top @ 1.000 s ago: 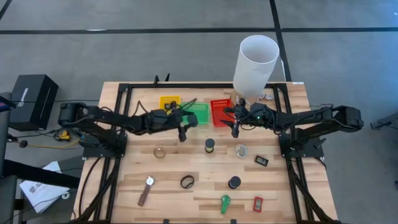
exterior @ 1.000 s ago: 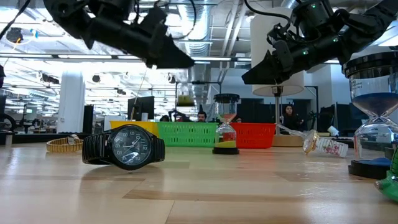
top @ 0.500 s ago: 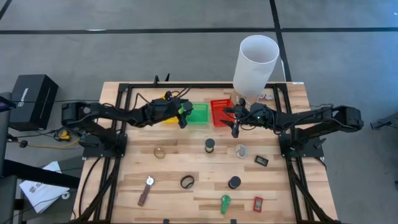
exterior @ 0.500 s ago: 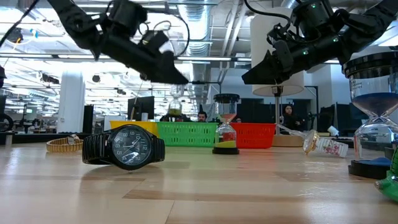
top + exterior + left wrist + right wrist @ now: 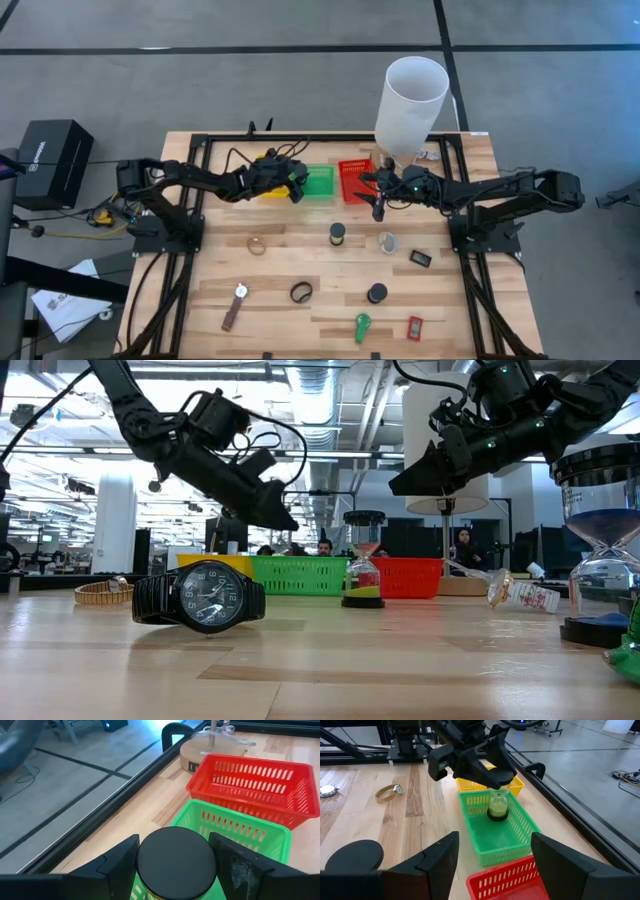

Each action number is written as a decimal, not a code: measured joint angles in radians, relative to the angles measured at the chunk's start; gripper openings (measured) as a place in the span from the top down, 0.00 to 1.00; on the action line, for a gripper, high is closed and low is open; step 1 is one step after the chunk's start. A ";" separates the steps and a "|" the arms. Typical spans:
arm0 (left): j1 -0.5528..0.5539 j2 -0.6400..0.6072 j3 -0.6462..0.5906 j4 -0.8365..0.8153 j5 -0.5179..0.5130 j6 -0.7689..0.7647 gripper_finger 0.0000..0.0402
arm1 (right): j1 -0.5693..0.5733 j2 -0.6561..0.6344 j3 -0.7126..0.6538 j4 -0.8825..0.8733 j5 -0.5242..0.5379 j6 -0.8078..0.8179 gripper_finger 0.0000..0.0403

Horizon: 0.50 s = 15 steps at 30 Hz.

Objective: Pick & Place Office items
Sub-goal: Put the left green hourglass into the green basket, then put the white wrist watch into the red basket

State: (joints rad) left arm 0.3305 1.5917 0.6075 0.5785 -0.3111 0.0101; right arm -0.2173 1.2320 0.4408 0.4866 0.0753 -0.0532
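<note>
A small sand timer (image 5: 497, 805) with a black cap and greenish sand stands in the green tray (image 5: 322, 186). My left gripper (image 5: 492, 777) is above it, shut on its top. My right gripper (image 5: 378, 206) hangs open over the right side of the red tray (image 5: 354, 180), with nothing between its fingers (image 5: 440, 860). Other office items lie on the wood: a black watch (image 5: 200, 597), a gold watch band (image 5: 105, 592), another sand timer (image 5: 362, 575), a green clip (image 5: 362, 326), a red rectangle (image 5: 415, 327) and a black rectangle (image 5: 421, 258). My left gripper has the sand timer's round black top cap (image 5: 176, 860) pinched between its two fingers, one on each side. The fingers come slanting down from the table's left side. The timer is upright inside the green tray, its base (image 5: 497, 816) down at the tray's floor.
The yellow tray (image 5: 517, 784), green tray and red tray stand in a row near the far edge. A tall white cylinder (image 5: 410, 100) rises behind the red tray. A black frame (image 5: 205, 150) runs round the table. Bare wood lies between the trays and the loose items.
My left gripper has swung from the table's middle toward the far edge and sunk over the green tray. It carried the sand timer along, and the timer now stands down inside the tray. My right gripper has kept still.
</note>
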 joint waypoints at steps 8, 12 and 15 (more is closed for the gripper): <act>-0.004 0.001 0.000 0.000 -0.002 -0.032 0.35 | 0.000 0.000 0.000 0.000 0.000 0.000 0.41; -0.004 0.001 0.000 0.000 -0.003 -0.042 0.33 | 0.000 0.000 0.000 0.000 0.000 0.000 0.41; -0.004 0.001 0.000 -0.001 -0.003 -0.042 0.33 | 0.000 0.000 0.000 0.000 0.000 0.000 0.41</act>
State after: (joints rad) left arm 0.3267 1.5925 0.6075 0.5780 -0.3145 -0.0315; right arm -0.2173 1.2320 0.4412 0.4866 0.0753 -0.0530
